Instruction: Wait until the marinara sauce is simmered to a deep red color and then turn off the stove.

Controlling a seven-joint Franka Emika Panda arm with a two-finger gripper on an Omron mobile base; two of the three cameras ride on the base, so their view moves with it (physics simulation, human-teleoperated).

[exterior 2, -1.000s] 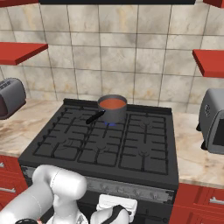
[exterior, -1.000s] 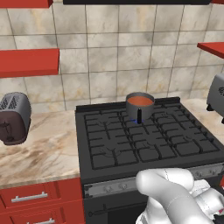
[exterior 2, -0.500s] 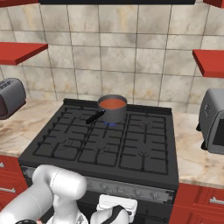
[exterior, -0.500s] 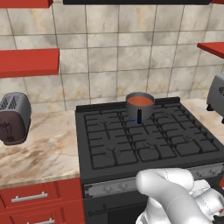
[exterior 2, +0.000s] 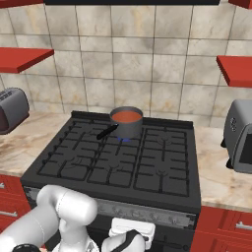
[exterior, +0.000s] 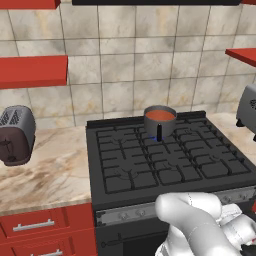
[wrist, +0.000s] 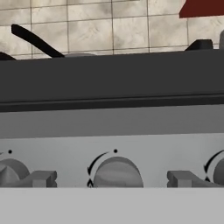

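While nothing has moved since before, my gripper (wrist: 112,180) stays wide open and empty by the stove (exterior: 165,165) knob (wrist: 117,173); the marinara sauce (exterior: 160,115) looks orange-red.

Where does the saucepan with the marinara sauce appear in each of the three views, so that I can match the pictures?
Left base view: saucepan on the stove's rear middle burner, handle toward the camera.
Right base view: saucepan at the stove's back, left of centre, handle pointing left.
Hand view: its handle rises at upper left, above the stove's edge.
Shared landmark: the beige tiled wall.
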